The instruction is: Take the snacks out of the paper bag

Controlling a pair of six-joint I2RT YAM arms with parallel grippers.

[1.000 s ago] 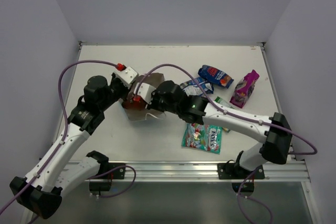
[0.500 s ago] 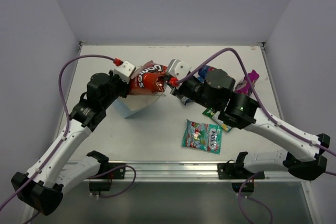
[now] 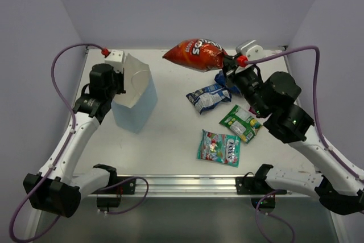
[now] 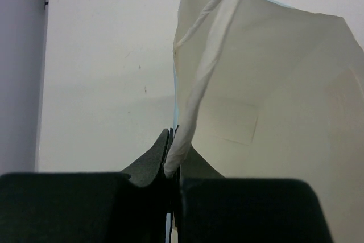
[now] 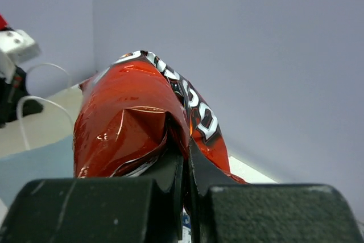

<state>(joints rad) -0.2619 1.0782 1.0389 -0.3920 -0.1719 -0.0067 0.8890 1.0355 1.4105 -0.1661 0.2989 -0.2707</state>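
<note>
The light-blue paper bag (image 3: 138, 102) stands upright at the table's left, its white inside (image 4: 273, 83) showing. My left gripper (image 3: 119, 83) (image 4: 173, 160) is shut on the bag's rim and its thin white loop handle (image 4: 210, 66). High over the back of the table hangs the red-orange Doritos packet (image 3: 195, 54) (image 5: 122, 123), pinched at its right end by my shut right gripper (image 3: 227, 62) (image 5: 186, 152). Other snacks lie on the table: a blue-white packet (image 3: 209, 97), a green-yellow one (image 3: 241, 122), a teal one (image 3: 219, 147), and a dark blue one with red (image 3: 222, 78) partly behind the right arm.
Bare tabletop (image 3: 170, 129) lies between the bag and the packets. Purple cables loop from both wrists. Grey walls close in the back and both sides, and a metal rail (image 3: 187, 183) runs along the near edge.
My right gripper has pulled the Doritos packet out of the bag and carried it up, right and toward the back. My left arm has swung the bag left and set it upright.
</note>
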